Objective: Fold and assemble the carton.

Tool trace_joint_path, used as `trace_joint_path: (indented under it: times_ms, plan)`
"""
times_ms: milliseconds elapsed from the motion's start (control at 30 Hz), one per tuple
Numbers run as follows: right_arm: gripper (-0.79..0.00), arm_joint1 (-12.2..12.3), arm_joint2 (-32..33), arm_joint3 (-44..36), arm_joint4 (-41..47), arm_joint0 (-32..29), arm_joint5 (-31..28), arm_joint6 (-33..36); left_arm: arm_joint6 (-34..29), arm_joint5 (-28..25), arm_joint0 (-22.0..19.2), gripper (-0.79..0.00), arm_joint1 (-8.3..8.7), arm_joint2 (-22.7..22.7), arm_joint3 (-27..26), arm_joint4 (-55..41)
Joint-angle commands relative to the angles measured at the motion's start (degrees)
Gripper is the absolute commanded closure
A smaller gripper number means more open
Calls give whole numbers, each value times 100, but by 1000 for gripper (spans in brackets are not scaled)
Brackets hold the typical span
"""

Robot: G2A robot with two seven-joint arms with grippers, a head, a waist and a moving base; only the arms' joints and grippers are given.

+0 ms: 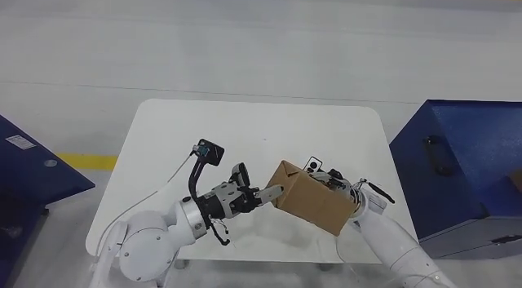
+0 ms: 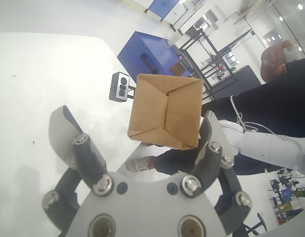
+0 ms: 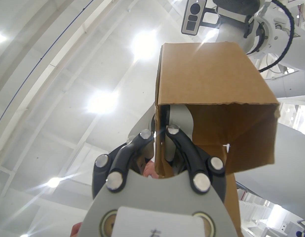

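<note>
Top view: right pincer point(image 3: 159, 131) clamps one wall of tilted brown carton point(image 1: 314, 200); left pincer point(image 2: 135, 115) gapes.

I see a white table point(image 1: 245, 129), a blue bin point(image 1: 469, 166) just beside its right edge, a second blue bin point(image 1: 28, 178) off its left, and a yellow floor line point(image 1: 86, 161).

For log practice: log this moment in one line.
brown cardboard carton: one end folded; right end effector: grips wall; left end effector: open
</note>
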Motion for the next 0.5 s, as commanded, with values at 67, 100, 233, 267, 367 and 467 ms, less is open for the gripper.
trace_joint_path:
  times_ms: [67,100,233,267,367,467]
  plan:
    - [0,34,162,-167,-432,45,-487,-651,0,-8,0,-785,0,0,-1,0]
    - [0,64,283,-282,-624,37,-680,-964,0,-8,0,-785,0,0,-1,0]
    - [0,236,816,-746,-950,-49,-35,-2248,167,90,31,-785,-5,-68,13,-160]
    - [0,290,980,-851,-1087,-96,113,-2625,237,205,45,-785,-4,-197,14,-433]
    - [0,433,1409,-1334,-1218,-364,857,-3534,-42,553,49,-785,44,-549,62,-686]
    - [0,574,1867,-1958,-1326,-655,1715,-4444,-139,599,49,-785,46,-565,68,-887]
